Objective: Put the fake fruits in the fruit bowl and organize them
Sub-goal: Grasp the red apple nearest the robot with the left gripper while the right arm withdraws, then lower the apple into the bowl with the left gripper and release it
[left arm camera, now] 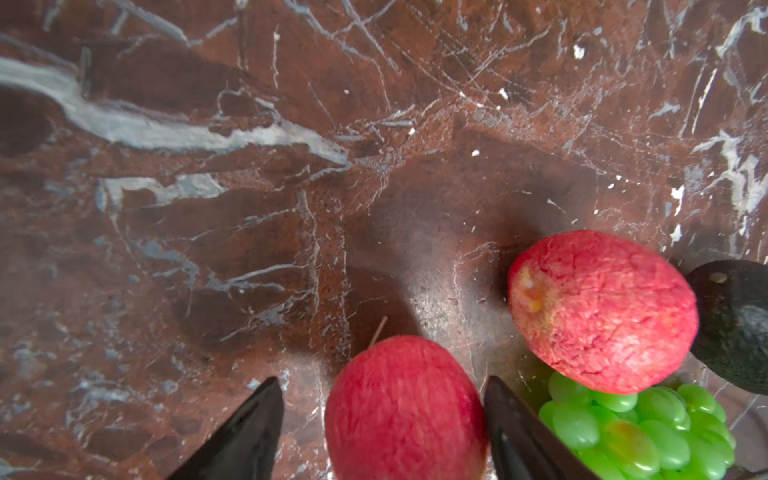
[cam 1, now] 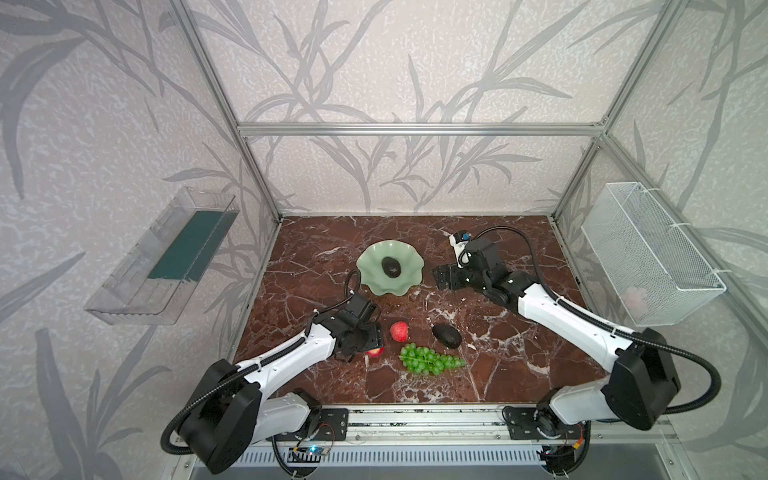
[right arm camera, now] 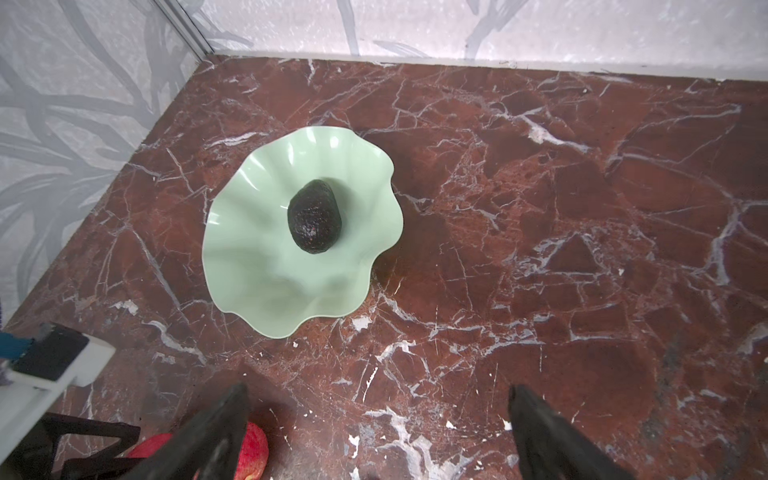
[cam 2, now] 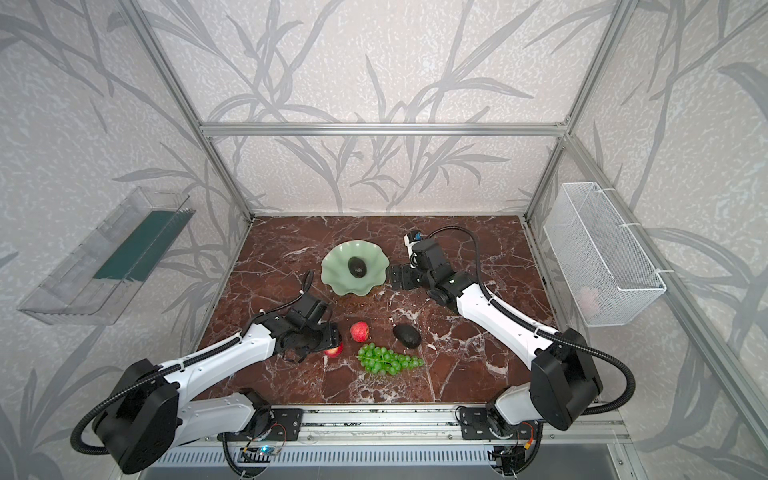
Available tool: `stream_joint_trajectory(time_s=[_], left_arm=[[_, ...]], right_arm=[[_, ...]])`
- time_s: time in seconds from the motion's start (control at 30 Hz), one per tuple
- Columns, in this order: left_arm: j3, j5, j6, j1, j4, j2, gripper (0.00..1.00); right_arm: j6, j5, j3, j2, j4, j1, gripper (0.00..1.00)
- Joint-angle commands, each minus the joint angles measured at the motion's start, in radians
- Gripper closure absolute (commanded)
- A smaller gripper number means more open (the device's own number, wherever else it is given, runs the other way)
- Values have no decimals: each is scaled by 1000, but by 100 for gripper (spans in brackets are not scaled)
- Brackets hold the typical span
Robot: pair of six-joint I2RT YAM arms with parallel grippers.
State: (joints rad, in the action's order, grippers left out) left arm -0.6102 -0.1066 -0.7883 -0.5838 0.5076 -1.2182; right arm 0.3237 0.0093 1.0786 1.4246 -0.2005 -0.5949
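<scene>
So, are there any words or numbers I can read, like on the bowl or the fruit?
No text can be read anywhere.
The fruit bowl and the grapes: no letters or numbers.
The circuit board by the front rail: any print is too small to read.

The pale green, wavy-rimmed fruit bowl (cam 1: 374,276) stands upright toward the back of the desk (cam 1: 498,365), with one dark avocado (cam 1: 391,266) lying at its centre. Nearer the front, a second avocado (cam 1: 446,336) and a red peach (cam 1: 399,331) lie apart on the desk. The green grape bunch (cam 1: 430,360) stretches just in front of them. Another peach (cam 1: 375,352) lies to the left, partly hidden.
</scene>
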Motion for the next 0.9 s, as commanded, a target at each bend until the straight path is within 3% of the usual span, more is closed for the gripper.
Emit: stream_joint_trajectory(time_s=[0.0, 0.17, 0.43, 0.73, 0.87], left_arm=[[19, 8, -15, -5, -6, -1, 31], [8, 17, -10, -5, 27, 16, 44], [-194, 166, 120, 27, 148, 107, 45], [-454, 116, 292, 212, 33, -132, 45], [-577, 133, 338, 233, 8, -288, 46]], right_arm=[[5, 1, -19, -22, 24, 10, 3], [11, -5, -31, -23, 38, 21, 3], [14, -11, -43, -48, 38, 40, 4], [1, -14, -67, -83, 13, 50, 4], [-5, -13, -85, -110, 0, 51, 4]])
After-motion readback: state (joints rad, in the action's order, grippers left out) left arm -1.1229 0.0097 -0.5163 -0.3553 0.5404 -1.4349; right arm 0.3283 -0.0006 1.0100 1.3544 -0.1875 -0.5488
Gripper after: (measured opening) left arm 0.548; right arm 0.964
